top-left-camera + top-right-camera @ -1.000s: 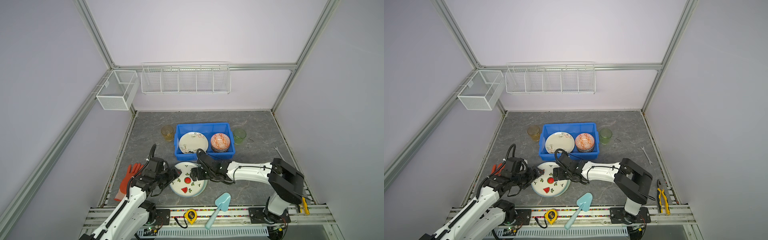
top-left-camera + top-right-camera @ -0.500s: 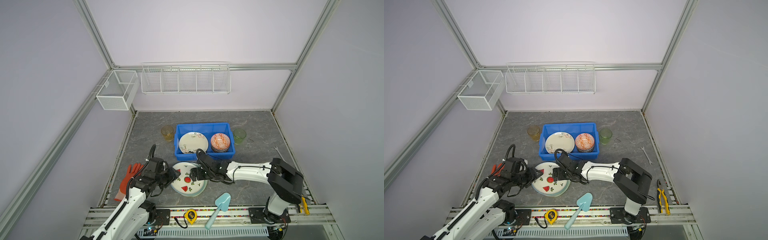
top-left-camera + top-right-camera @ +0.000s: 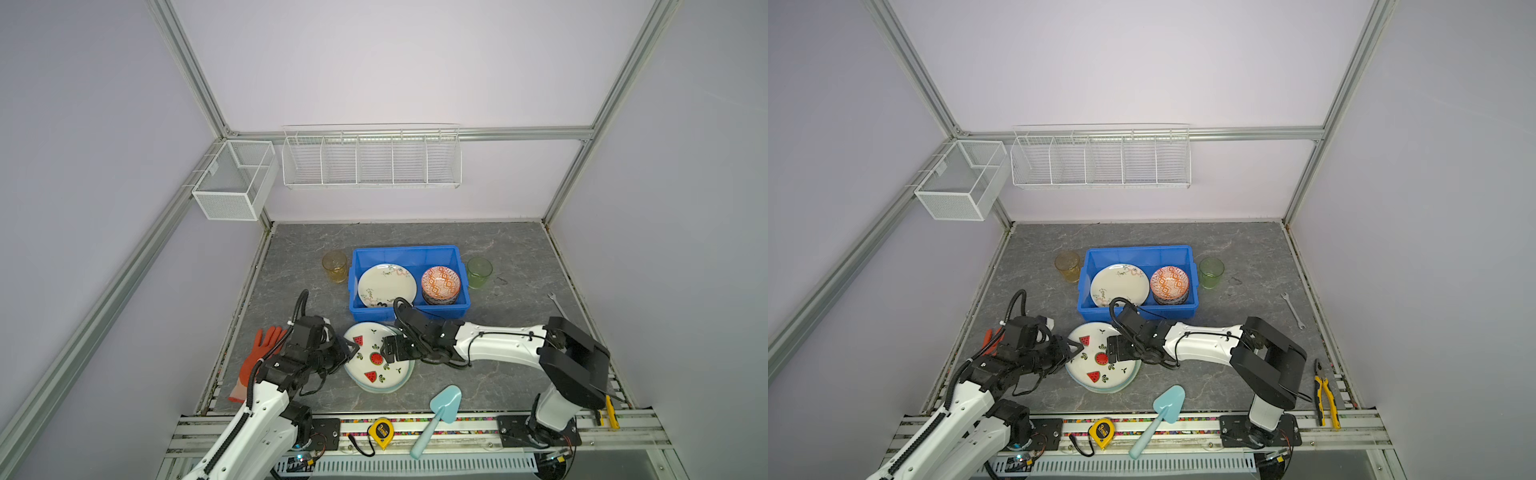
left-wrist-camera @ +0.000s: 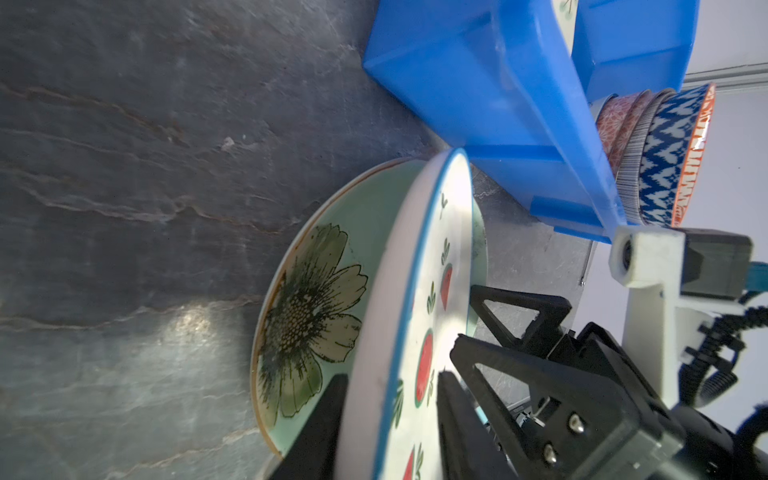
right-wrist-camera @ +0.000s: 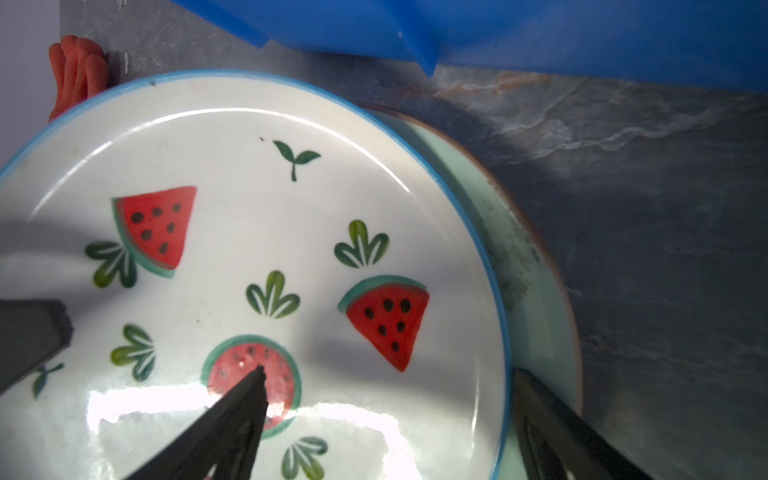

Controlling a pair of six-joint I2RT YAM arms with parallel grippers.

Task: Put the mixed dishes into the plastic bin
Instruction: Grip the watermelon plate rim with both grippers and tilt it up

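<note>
left gripper (image 3: 350, 356): narrow, pinched on the rim of the watermelon plate (image 3: 371, 377). One finger (image 4: 320, 419) is under it and the other on the painted face; both look to touch.
why edge grip: my guess is that a flat plate on a stack gives me nothing else to hold.
right gripper (image 3: 386, 353): wide, holding nothing. One fingertip (image 5: 249, 399) sits on the round melon mid-plate, the other is outside the rim over the mint plate (image 4: 307, 316).
why right there: I judge it's steadying the plate so it doesn't skate while my left bites.
watermelon plate: on top of the mint plate and tilted. My left side is raised, and the low edge points toward my right gripper.
mint plate: flat on the table (image 3: 498, 249), offset underneath, with its flower showing in the gap.
blue bin (image 3: 453, 311): just behind the two plates. The cream plate (image 3: 386, 286) and the bowl stack (image 3: 440, 284) are already inside.
cups: amber cup (image 3: 335, 266) and green cup (image 3: 479, 272) stand on the table either side of the bin, not in yet.
step: securing the grip before the lift, I'd say.
drop spot: probably onto the cream plate, since the bowl side is taken.
risk: the glazed rim may slip from a thin pinch, or the low edge may catch the bin's front wall.
</note>
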